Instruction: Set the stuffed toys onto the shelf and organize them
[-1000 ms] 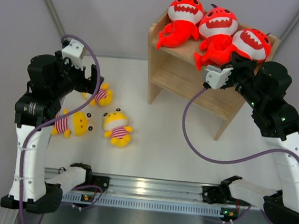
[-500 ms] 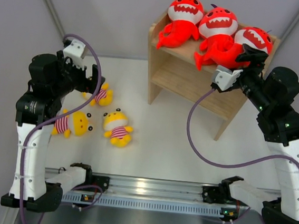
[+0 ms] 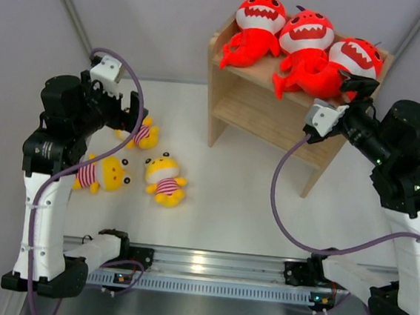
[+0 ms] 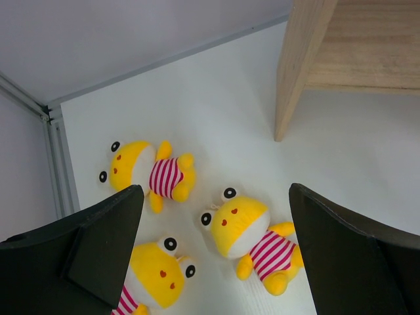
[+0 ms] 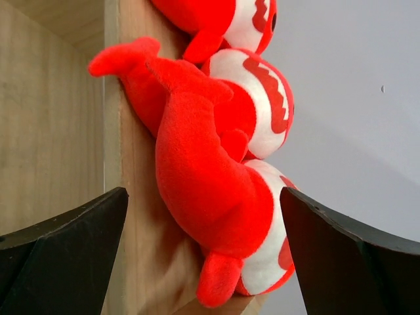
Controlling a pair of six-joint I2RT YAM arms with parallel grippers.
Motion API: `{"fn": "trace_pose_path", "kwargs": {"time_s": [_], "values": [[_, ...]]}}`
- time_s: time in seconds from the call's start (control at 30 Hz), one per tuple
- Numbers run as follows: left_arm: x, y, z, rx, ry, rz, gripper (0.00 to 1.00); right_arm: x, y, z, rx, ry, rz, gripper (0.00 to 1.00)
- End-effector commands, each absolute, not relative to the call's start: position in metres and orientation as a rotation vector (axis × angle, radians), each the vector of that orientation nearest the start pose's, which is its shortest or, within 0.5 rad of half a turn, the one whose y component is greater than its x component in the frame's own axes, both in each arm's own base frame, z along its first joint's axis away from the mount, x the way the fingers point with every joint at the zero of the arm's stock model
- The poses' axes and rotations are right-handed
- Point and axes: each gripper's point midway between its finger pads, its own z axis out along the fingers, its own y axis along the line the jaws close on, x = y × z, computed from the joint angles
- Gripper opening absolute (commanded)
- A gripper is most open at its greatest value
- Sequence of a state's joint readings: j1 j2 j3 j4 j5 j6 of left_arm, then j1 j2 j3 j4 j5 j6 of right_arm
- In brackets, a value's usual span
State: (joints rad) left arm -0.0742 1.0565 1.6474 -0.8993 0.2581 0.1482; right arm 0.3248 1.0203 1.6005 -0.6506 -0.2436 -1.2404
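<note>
Three red-orange sharks sit in a row on top of the wooden shelf (image 3: 253, 111): left (image 3: 256, 26), middle (image 3: 304, 40), right (image 3: 347, 63). My right gripper (image 3: 356, 88) hangs open just in front of the right shark (image 5: 216, 197), which rests on the shelf top (image 5: 134, 223) with a gap to each finger. Three yellow toys in striped shirts lie on the table, at the back (image 3: 142, 133), in the middle (image 3: 165, 178) and at the left (image 3: 101, 174). Above them my left gripper (image 3: 133, 117) is open and holds nothing; its wrist view shows the middle toy (image 4: 248, 231) below the jaws.
The shelf's lower tier (image 3: 273, 123) holds nothing. A shelf leg (image 4: 296, 72) stands right of the yellow toys. Metal frame posts (image 3: 68, 2) run along the back corners, and a rail (image 3: 207, 265) lies along the near edge.
My right gripper has opened and let go of the right shark on the shelf top, then drawn back a little. The left arm has barely moved.
</note>
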Motion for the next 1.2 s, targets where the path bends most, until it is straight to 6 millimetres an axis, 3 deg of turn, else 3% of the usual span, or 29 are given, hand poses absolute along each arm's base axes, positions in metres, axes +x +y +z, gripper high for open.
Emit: {"fn": "trace_pose_path", "kwargs": {"time_s": [0.0, 0.1, 0.2, 0.3, 0.47, 0.53, 0.57, 0.63, 0.73, 1.0, 1.17], "values": [[0.282, -0.062, 0.418, 0.409, 1.819, -0.197, 0.98, 0.240, 0.117, 0.523, -1.255, 0.951, -0.304, 0.99], [0.284, -0.063, 0.418, 0.410, 1.820, -0.199, 0.99, 0.214, 0.127, 0.537, -1.224, 0.894, -0.188, 0.99], [0.285, -0.063, 0.416, 0.414, 1.827, -0.202, 0.99, 0.205, 0.134, 0.547, -1.161, 0.877, -0.087, 0.99], [0.288, -0.063, 0.411, 0.414, 1.842, -0.205, 0.98, 0.208, 0.134, 0.563, -1.013, 0.926, 0.017, 0.99], [0.292, -0.064, 0.404, 0.405, 1.864, -0.211, 0.98, 0.235, 0.120, 0.579, -0.673, 1.087, 0.159, 0.99], [0.292, -0.063, 0.401, 0.399, 1.872, -0.209, 0.98, 0.251, 0.114, 0.576, -0.509, 1.171, 0.237, 0.93], [0.292, -0.063, 0.401, 0.398, 1.872, -0.208, 0.99, 0.255, 0.113, 0.574, -0.426, 1.209, 0.292, 0.85], [0.293, -0.062, 0.400, 0.386, 1.880, -0.206, 0.98, 0.272, 0.097, 0.566, -0.274, 1.281, 0.271, 0.71], [0.291, -0.060, 0.401, 0.378, 1.874, -0.196, 0.98, 0.289, 0.089, 0.552, -0.157, 1.352, 0.265, 0.60], [0.287, -0.054, 0.393, 0.382, 1.886, -0.160, 0.98, 0.316, 0.092, 0.537, -0.064, 1.429, 0.201, 0.53], [0.287, -0.055, 0.394, 0.390, 1.881, -0.162, 0.98, 0.319, 0.061, 0.526, 0.080, 1.473, 0.058, 0.50]]}}
